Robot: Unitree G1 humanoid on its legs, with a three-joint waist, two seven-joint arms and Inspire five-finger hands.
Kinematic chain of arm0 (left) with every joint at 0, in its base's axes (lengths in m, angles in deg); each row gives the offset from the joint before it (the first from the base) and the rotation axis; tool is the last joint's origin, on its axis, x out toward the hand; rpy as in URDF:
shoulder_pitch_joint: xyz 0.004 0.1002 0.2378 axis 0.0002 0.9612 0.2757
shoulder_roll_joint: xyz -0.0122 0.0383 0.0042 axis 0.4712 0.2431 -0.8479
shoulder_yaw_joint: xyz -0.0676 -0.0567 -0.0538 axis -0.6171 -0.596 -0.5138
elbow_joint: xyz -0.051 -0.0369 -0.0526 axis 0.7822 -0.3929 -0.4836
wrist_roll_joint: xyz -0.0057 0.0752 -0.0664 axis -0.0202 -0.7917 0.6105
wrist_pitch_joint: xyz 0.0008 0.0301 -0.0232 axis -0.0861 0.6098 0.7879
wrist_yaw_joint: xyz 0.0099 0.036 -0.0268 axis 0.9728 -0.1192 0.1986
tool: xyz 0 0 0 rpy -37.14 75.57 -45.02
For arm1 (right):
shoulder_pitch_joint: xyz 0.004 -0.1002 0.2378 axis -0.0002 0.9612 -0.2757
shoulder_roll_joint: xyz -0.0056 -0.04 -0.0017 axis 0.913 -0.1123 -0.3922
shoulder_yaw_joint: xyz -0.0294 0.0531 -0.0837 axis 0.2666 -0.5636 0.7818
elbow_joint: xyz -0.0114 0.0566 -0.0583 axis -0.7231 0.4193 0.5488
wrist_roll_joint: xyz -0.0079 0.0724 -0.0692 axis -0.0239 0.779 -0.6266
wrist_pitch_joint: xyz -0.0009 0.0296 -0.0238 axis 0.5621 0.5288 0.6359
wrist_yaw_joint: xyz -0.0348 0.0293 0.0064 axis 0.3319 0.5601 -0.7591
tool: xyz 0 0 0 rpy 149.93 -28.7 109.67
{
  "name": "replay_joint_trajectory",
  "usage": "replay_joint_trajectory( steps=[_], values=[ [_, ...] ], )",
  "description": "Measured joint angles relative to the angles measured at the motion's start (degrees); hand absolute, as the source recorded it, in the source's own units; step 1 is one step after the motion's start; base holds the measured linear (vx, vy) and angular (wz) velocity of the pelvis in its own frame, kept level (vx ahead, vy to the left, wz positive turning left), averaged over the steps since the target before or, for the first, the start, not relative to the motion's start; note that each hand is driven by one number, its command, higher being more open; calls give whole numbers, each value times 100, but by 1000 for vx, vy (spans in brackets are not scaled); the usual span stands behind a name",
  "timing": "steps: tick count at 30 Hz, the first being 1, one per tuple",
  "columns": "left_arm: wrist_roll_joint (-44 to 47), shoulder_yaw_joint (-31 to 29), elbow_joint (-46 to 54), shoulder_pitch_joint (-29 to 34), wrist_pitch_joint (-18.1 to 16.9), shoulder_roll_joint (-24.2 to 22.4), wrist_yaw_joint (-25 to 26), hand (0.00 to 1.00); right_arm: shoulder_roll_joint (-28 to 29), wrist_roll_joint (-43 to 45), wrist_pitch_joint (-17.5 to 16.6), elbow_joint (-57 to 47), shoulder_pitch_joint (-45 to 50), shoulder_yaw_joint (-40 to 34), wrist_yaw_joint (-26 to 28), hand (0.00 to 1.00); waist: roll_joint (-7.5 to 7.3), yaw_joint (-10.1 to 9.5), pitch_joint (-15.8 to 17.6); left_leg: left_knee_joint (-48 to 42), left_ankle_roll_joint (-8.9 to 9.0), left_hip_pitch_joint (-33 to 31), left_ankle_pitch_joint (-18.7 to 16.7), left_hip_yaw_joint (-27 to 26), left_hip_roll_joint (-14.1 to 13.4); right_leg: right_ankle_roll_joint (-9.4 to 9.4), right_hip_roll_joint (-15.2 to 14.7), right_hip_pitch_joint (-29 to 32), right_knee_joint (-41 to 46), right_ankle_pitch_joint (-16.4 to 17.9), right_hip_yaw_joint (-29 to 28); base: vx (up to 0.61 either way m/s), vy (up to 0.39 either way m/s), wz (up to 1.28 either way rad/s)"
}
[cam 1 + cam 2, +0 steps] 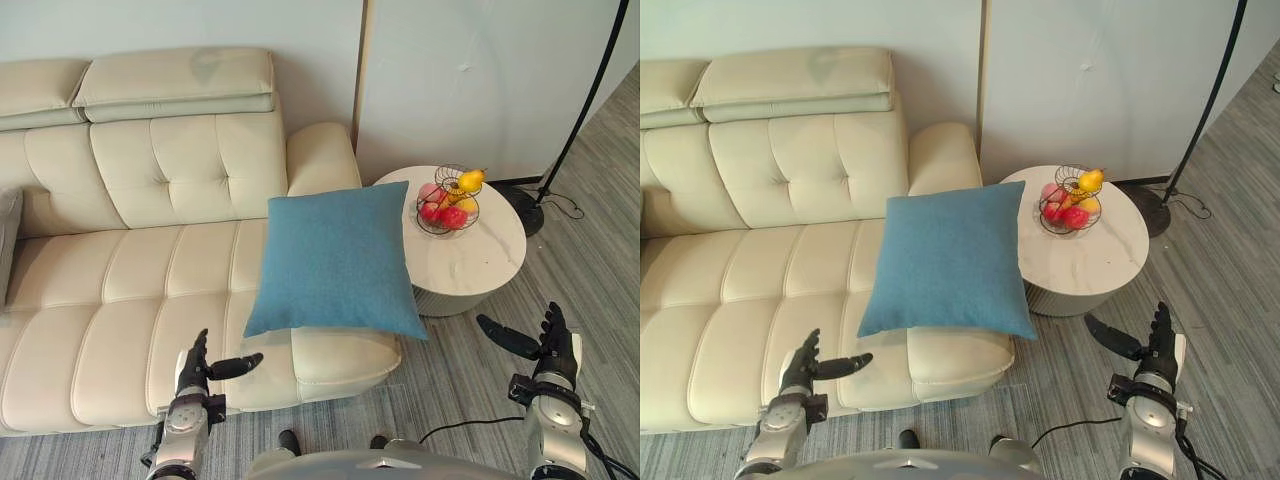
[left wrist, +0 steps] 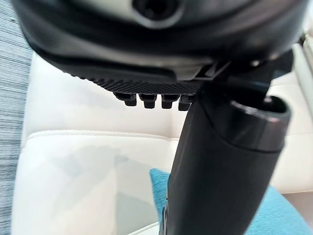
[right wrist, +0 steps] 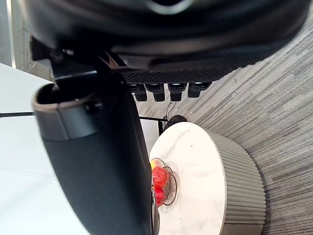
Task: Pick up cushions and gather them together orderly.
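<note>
Pointing forward, fingers straight and wide, thumb splayed sideways, the left hand [image 1: 191, 375] hangs over the front edge of the cream tufted leather sofa [image 1: 120, 280]. The right hand [image 1: 555, 350], posed alike, hangs over the grey carpet [image 1: 600, 270]. The blue square fabric cushion [image 1: 335, 262] lies on the sofa seat at 1 o'clock from the left hand, beside the round white marble tabletop [image 1: 480, 260].

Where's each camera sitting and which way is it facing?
Left eye: head, looking down at sofa, blue cushion, round table; left hand, right hand low, open.
Right eye: same, slightly shifted.
Left wrist: left arm, along its hand toward sofa, cushion.
Right wrist: right arm, along its hand toward table, fruit basket.
Shared: cushion in eyes and left wrist.
</note>
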State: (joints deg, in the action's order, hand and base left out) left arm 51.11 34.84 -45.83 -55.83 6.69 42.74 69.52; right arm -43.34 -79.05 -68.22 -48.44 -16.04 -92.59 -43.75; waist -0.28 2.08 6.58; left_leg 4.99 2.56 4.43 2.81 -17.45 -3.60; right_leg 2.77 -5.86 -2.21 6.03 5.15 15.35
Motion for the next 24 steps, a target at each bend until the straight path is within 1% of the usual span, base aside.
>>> replay_joint_trajectory(
  steps=[4, 6, 12, 14, 16, 18, 20, 21, 22, 23, 24],
  values=[
    [83, 0, 151, -19, -27, 12, 80, 100, -177, 99, 0, -13, -8, 206, 64, 100, 98, 3, -66, 4, -10, -78, -5, 68, 1, 50, -5, 33, -118, -115, -7, -90, 25, 1],
    [191, -3, 160, -20, -28, 12, 142, 100, -177, 205, 0, -30, -28, 307, 89, 100, 125, 3, -101, 6, -31, -120, 11, 85, 12, 59, -13, 79, -140, -144, -4, -73, 29, 2],
    [429, -16, 204, -44, -28, -22, 265, 100, -155, 492, 0, -29, -187, 690, 95, 100, 120, 3, -122, 2, -49, -198, 42, 172, 65, 70, -16, 101, -202, -176, 53, -16, 11, 6],
    [501, 43, 205, -158, -29, -56, 311, 100, -153, 564, 0, -4, -302, 800, 75, 100, 117, 9, -124, 1, -72, -270, 73, 280, 82, 70, -18, 96, -265, -203, 156, 10, -7, 21],
    [527, 141, 205, -312, -30, -102, 377, 100, -137, 662, 0, 123, -533, 960, 55, 100, 108, 8, -119, 0, -91, -361, 114, 348, 88, 53, -9, 106, -345, -256, 206, 5, -10, 15],
    [663, 508, 205, -551, -33, -117, 433, 100, -100, 776, -2, 272, -818, 1214, 39, 100, 96, -3, -108, 0, -93, -476, 166, 414, 93, 25, -4, 161, -378, -297, 272, -28, -6, 14],
    [695, 756, 205, -771, -37, -128, 453, 100, -66, 846, -5, 366, -1046, 1396, 25, 100, 73, -12, -66, 0, -111, -609, 234, 430, 90, 0, 2, 282, -385, -349, 291, -65, 3, 8],
    [717, 880, 206, -954, -42, -154, 456, 100, -42, 904, -7, 409, -1238, 1511, 6, 100, 60, -19, -2, 0, -126, -733, 293, 430, 87, -18, 6, 401, -387, -400, 290, -143, 11, -1],
    [722, 1038, 206, -1253, -43, -202, 476, 100, -37, 997, -9, 426, -1502, 1647, -22, 100, 62, -38, 138, -1, -151, -882, 348, 426, 63, -44, 18, 555, -382, -472, 267, -149, 11, -2],
    [726, 1077, 205, -1359, -43, -230, 480, 100, -28, 1005, -10, 429, -1586, 1686, -28, 100, 58, -39, 172, -1, -161, -950, 377, 426, 60, -49, 21, 619, -382, -504, 265, -189, 17, -5],
    [746, 1235, 206, -1658, -45, -239, 500, 100, -3, 1044, -15, 440, -1830, 1811, -54, 100, 45, -46, 304, -1, -172, -1103, 422, 421, 41, -69, 34, 783, -364, -561, 248, -170, 18, -6]
  ],
)
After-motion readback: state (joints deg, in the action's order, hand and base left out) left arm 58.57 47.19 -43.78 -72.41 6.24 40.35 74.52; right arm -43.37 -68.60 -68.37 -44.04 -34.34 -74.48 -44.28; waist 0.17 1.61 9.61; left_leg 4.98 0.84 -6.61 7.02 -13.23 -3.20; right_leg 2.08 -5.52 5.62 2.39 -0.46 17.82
